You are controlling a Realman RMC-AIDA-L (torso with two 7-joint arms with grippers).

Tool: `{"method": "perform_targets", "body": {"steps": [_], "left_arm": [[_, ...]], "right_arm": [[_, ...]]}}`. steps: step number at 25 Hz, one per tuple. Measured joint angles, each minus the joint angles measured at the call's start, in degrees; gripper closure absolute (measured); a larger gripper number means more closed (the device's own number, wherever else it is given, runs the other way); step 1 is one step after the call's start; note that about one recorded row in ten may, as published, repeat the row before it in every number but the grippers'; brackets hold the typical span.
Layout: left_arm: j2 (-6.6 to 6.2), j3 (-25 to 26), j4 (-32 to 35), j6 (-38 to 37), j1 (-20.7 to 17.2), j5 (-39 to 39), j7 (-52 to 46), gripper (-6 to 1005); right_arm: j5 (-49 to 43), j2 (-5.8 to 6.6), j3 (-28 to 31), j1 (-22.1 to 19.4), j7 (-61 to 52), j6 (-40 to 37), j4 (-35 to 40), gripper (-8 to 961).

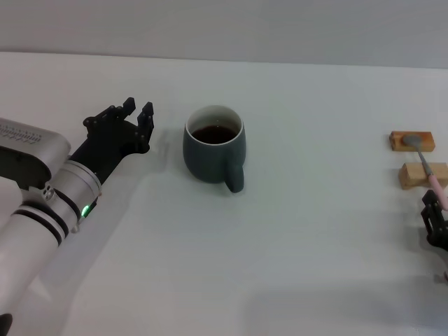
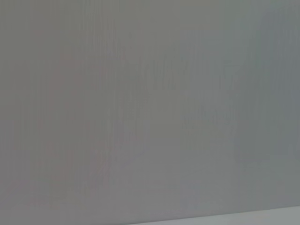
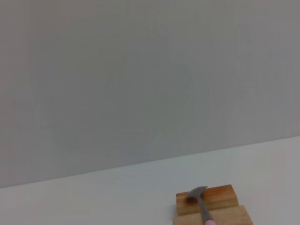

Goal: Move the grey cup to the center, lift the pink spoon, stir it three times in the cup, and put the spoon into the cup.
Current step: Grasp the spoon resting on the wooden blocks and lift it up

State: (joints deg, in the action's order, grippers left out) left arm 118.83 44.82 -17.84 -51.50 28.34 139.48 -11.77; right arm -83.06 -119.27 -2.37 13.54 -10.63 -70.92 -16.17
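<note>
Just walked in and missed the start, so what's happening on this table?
The grey cup of dark liquid stands mid-table. The left claw sits open beside it, not touching. At the robot's right, the pink spoon lies across two wooden blocks, and the right claw is at its handle end. Nothing is lifted.

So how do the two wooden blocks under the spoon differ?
The far block is darker, more orange; the near block is paler tan. The far one carries the pink spoon's grey bowl, the near one its shaft. Both lie flat and parallel on the table.
</note>
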Motion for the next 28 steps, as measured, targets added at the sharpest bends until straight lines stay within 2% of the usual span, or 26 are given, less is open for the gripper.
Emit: {"method": "perform_targets", "body": {"steps": [17, 28], "left_arm": [[0.00, 0.0, 0.1, 0.0, -0.3, 0.0, 0.0, 694], [0.00, 0.0, 0.3, 0.1, -0.3, 0.0, 0.0, 694]], "right_arm": [[-0.4, 0.00, -0.2, 0.3, 0.0, -0.3, 0.0, 632], [-0.4, -0.09, -0.2, 0.2, 0.0, -0.5, -0.1, 646]]}}
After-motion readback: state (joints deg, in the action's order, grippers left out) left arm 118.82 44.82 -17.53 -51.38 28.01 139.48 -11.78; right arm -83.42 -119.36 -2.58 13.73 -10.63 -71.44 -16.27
